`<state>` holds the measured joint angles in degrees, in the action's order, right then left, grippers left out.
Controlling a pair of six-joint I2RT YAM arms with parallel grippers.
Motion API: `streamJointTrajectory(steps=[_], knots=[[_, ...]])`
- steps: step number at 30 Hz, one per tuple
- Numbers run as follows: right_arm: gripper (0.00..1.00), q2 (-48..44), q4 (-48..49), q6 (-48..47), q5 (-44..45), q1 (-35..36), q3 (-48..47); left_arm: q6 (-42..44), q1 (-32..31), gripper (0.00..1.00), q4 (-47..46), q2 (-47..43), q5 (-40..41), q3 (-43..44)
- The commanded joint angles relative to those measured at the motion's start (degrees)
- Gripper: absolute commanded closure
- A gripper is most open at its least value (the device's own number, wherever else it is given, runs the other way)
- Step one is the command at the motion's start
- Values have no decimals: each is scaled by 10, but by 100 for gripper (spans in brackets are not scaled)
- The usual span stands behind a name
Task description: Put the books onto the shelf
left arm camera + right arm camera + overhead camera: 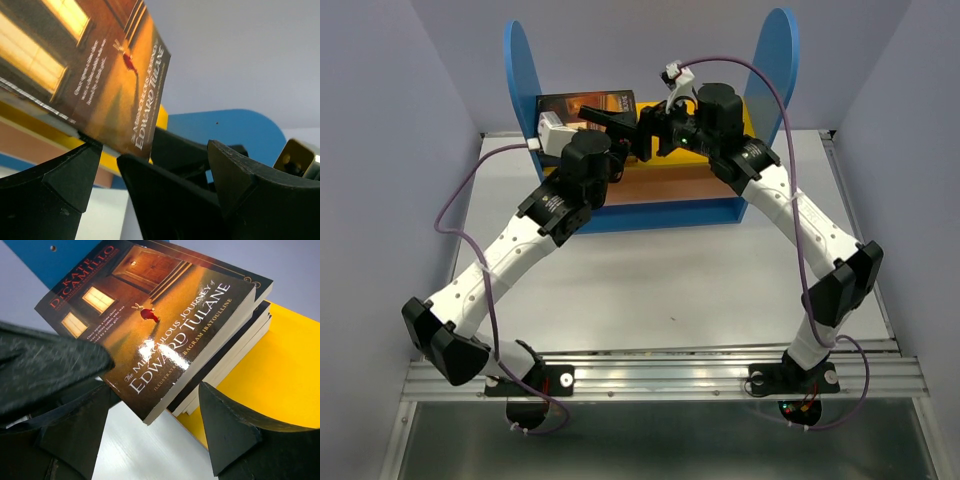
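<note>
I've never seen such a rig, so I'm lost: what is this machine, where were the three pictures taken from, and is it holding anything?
A left arm and a right arm, both robotic, are bolted at a table's near edge. One picture looks down from a fixed camera above and behind them. The other two come from a camera on each wrist, so the dark wedges there are that arm's own claw. At the far side stands a shelf with blue side panels; a stack of books lies flat on its yellow top board. The left claw is open close to the top book; the right claw stands open around the stack's corner, not visibly gripping.
</note>
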<state>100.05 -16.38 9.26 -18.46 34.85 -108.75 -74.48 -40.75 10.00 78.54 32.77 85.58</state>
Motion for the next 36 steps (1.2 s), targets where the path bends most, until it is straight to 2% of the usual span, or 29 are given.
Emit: streamJointTrajectory(steps=[1,4,9,12,14,15,17,18,20,21,24,28,30,33,36], knots=[[24,8,6,2,-8,-3,-34,41,3,1,-9,-49,-36,-37],[29,18,5,5,-4,-3,-45,43,3,1,-20,-95,-43,-75],[30,36,6,9,-2,-3,-62,55,3,1,-18,-144,-30,-106],[29,40,6,11,-3,2,-67,64,4,1,0,-169,3,-118],[29,36,6,14,-7,2,-64,66,8,6,16,-186,27,-125],[29,31,6,14,-9,2,-60,71,12,19,17,-192,31,-130],[27,23,8,12,-9,2,-52,78,25,37,18,-209,25,-140],[24,16,9,11,-5,2,-49,99,35,58,14,-212,21,-144],[24,3,9,8,10,2,-41,121,41,78,19,-218,13,-143],[24,-10,8,7,18,2,-30,140,44,100,23,-219,5,-141],[22,-45,8,-3,40,2,0,217,45,100,50,-212,-10,-123],[24,-78,11,-9,88,2,41,258,46,100,84,-204,-13,-118],[32,-93,10,-13,143,2,54,266,55,100,99,-200,-4,-117],[49,-97,11,-19,227,2,60,272,82,100,87,-197,-22,-119],[52,-87,10,-29,253,2,51,286,109,100,69,-195,-53,-120]])
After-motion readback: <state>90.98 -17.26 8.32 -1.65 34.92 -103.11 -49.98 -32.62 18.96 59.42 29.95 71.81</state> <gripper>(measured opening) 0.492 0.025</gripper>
